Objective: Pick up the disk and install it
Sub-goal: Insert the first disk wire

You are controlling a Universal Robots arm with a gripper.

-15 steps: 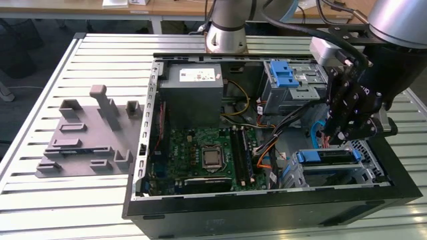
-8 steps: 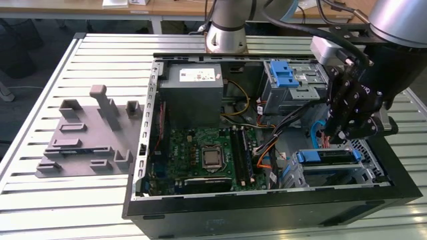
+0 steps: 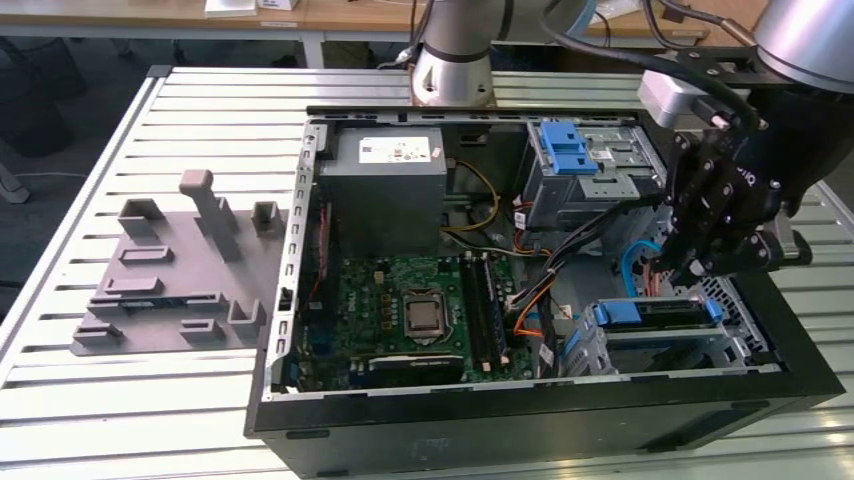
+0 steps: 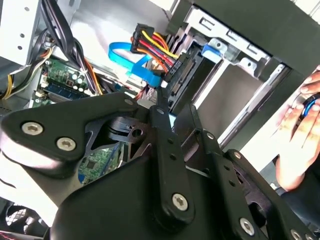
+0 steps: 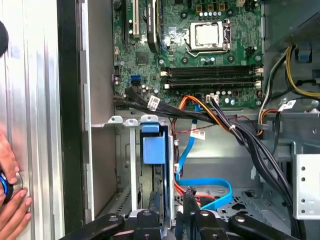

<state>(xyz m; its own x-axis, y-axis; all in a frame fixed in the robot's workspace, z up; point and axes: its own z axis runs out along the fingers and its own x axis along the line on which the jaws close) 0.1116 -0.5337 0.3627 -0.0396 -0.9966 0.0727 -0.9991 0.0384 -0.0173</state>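
The disk (image 3: 650, 313) stands on edge in the drive bay at the case's near corner on the exterior view's right, its blue carrier bracket facing up. In the first wrist view the disk (image 5: 153, 150) sits between the bay's metal rails. My gripper (image 3: 690, 272) hangs just above it, beside the case wall. Its black fingers (image 5: 155, 207) are a little apart with nothing between them, so the gripper (image 5: 172, 205) is open. In the second wrist view the gripper (image 4: 172, 107) points at the cable plugs beside the bay.
Blue data cable (image 5: 210, 187) and bundled power cables (image 5: 250, 140) run close beside the bay. Motherboard (image 3: 414, 300), grey power supply (image 3: 387, 190) and a cage with a blue latch (image 3: 567, 150) are in the case. A grey fixture (image 3: 174, 270) lies left. A person's hand (image 5: 10, 200) rests outside the case.
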